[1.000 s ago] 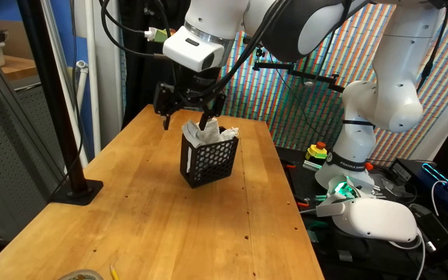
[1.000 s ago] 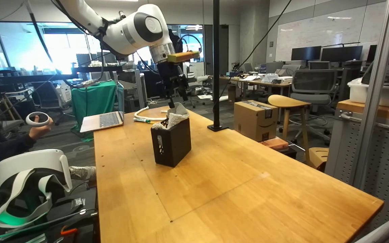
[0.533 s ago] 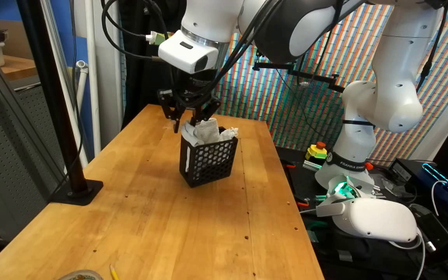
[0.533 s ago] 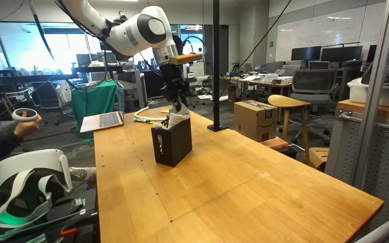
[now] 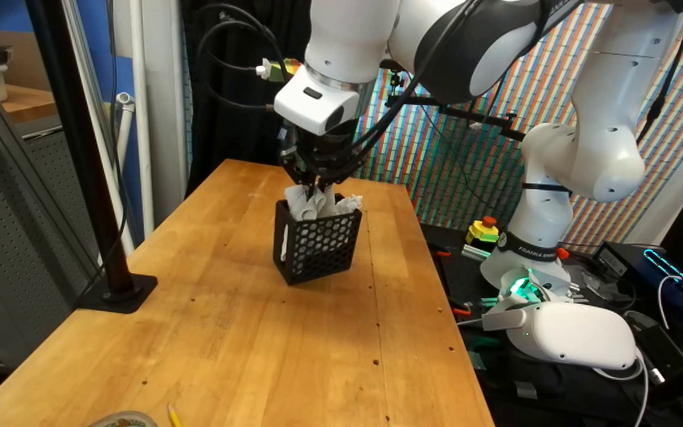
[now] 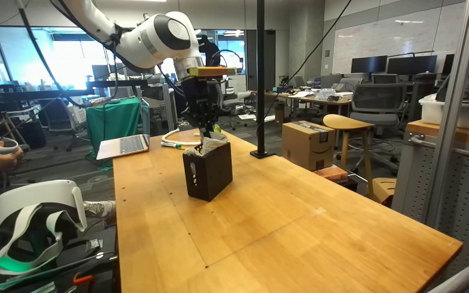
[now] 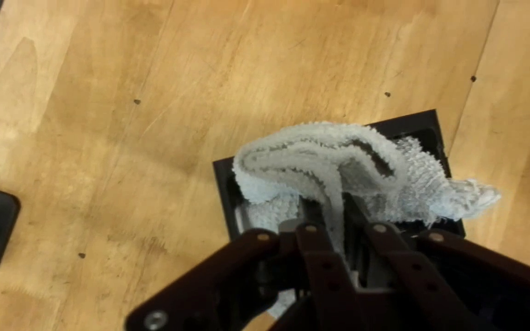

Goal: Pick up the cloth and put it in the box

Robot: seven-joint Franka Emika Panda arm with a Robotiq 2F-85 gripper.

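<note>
A robot gripper (image 7: 331, 205) points down at the mouth of a narrow black box (image 6: 219, 171), its jaws almost together with one fold of a pale cloth (image 7: 302, 161) pinched between them. The cloth is directly beneath the gripper, bunched in the box, its upper folds standing above the rim. A frayed end (image 7: 472, 197), apparently part of it, pokes past the rim to the gripper's right in the wrist view.

The step in hand looks like tucking the cloth down, though a lift cannot be ruled out. For tucking, a slow, straight push seems best, then a small parting of the fingers, since the walls leave little sideways room. Rising before the fold slips free would probably drag the cloth out, or tip the box.

Below, the box stands upright on the wooden bench (image 5: 217, 332). The bench edge toward the robot's base (image 5: 540, 219) lies nearer the gripper than the opposite edge, where a black post (image 6: 260, 81) stands, well apart. Straight up appears the safest way out.
</note>
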